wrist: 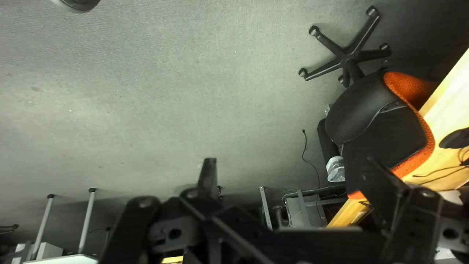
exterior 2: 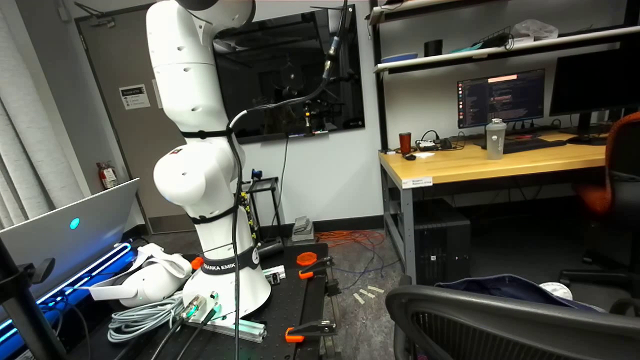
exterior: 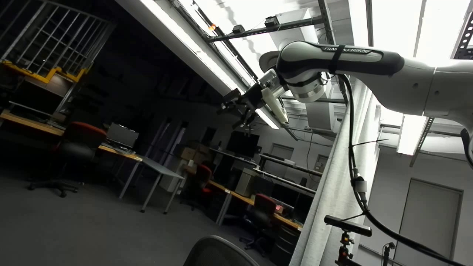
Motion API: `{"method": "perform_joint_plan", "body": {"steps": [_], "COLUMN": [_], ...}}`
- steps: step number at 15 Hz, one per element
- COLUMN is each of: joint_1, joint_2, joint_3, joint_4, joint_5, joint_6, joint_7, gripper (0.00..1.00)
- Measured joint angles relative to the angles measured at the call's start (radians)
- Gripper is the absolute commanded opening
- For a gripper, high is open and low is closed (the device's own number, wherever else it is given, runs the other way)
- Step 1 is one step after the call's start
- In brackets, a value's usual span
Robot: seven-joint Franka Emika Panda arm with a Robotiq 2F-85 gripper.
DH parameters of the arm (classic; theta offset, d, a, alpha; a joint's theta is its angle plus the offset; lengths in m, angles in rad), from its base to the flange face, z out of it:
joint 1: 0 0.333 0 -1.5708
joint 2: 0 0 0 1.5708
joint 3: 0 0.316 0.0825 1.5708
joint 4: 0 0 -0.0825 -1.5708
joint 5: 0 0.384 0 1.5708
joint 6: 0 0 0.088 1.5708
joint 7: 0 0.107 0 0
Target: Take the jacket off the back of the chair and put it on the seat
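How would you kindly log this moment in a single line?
fingers: apart, nothing held | navy fabric, likely the jacket: beyond mesh chair back, support hidden | seat: not visible

Gry flr (exterior 2: 362, 325), orng cords (exterior 2: 345, 236), pale strips (exterior 2: 367, 293)

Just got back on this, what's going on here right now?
The arm isn't handling anything: it reaches out in mid-air, its end effector open and empty. In an exterior view, dark blue fabric, probably the jacket, shows just beyond the chair's back. The seat is hidden, so I can't tell whether the jacket hangs on the back or lies there.
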Motion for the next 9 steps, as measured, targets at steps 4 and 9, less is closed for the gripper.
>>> {"method": "perform_joint_plan", "body": {"steps": [4,9], "joint_1": [-0.047,-0.106], "joint_2": [-0.011,0.003], "joint_3": [-0.049,-0.071], "joint_4": [-0.189,-0.475], "joint_5": [0.049,0.075], "joint_6": [0.158,0.428], "joint_7": [-0.057,-0.16], "gripper": [1.0,1.0]}}
